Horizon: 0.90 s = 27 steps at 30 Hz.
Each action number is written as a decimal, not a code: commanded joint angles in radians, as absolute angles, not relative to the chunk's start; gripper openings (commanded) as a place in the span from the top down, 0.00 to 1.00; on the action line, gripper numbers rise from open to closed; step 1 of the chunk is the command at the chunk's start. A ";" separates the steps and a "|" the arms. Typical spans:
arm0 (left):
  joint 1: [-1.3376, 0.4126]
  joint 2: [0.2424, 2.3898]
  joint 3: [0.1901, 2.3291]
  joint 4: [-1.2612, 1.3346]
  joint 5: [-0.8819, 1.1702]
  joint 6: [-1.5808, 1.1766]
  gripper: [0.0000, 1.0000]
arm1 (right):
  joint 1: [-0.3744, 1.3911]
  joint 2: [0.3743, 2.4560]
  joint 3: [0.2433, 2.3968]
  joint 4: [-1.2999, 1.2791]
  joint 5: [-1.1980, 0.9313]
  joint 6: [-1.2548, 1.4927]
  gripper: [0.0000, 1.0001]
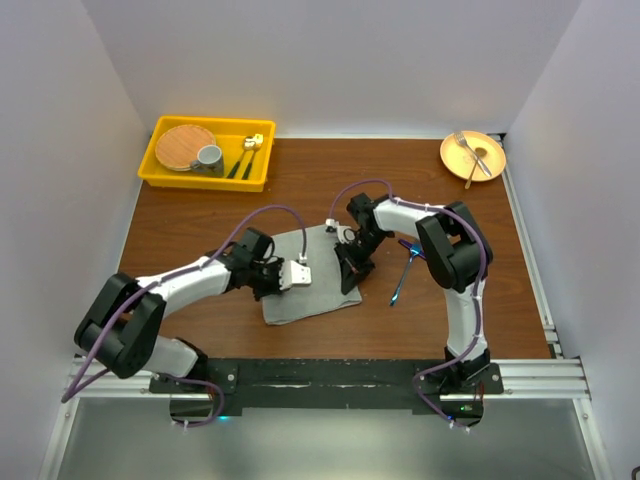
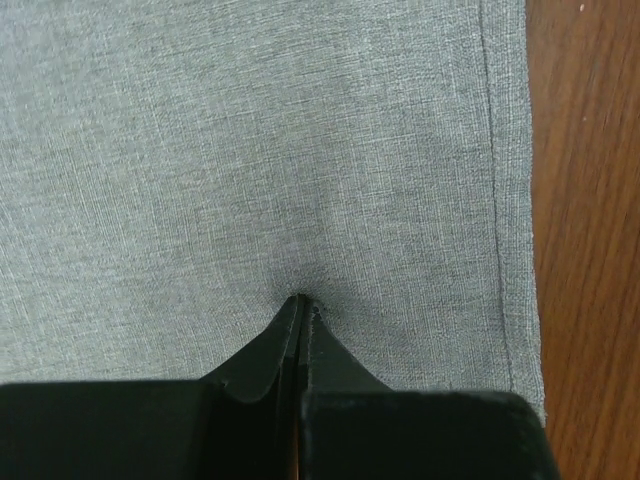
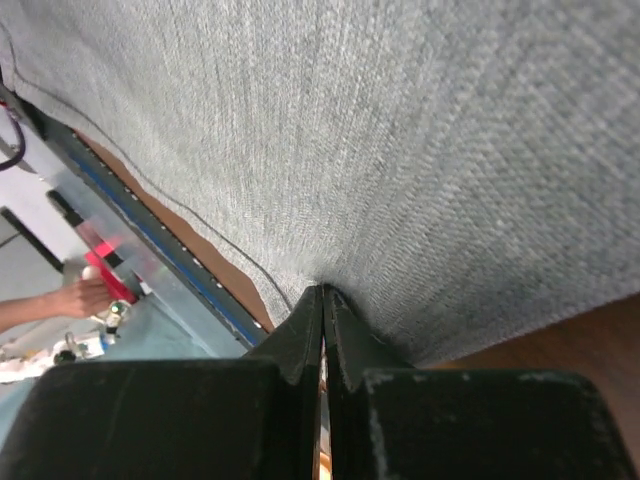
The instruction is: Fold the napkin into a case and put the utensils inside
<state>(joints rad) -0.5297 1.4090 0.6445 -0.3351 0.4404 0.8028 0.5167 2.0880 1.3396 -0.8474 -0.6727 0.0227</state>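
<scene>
Look of napkin (image 1: 312, 300): plain mid-grey cloth with a fine woven grain and no pattern. It is spread open in one layer and turned a little against the worktop (image 1: 200, 230) edges. The left wrist view shows a thin stitched hem (image 2: 495, 200) along one edge.
Place of napkin: it lies on the brown wooden worktop between the two arms, in front of their bases.
State of left pincer (image 1: 283, 280): closed, and its tips pinch the napkin (image 2: 250, 150). The cloth gathers in small wrinkles at the tips.
State of right pincer (image 1: 350, 278): closed too. It grips the napkin (image 3: 450, 150) close to its edge, and fine creases run toward the tips.
Place of utensils (image 1: 399, 280): the blue-handled pieces lie on the worktop just beside the napkin's right edge, partly hidden under the right arm. I cannot tell the knife from the fork.
Far left corner: a yellow tray (image 1: 160, 175) holds a wooden plate (image 1: 185, 146), a grey cup (image 1: 209, 157) and dark-handled gold cutlery (image 1: 247, 155).
Far right corner: an orange plate (image 1: 490, 172) carries a silver fork (image 1: 470, 152).
</scene>
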 commanded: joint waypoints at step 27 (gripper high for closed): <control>-0.958 1.112 0.520 -0.319 0.453 0.773 0.71 | 0.502 2.072 1.529 -0.864 -0.736 -0.192 0.58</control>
<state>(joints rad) -0.8677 1.1358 0.5758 -0.3996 0.4885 0.7258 0.5030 2.0888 1.5803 -0.9779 -0.7044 -0.2676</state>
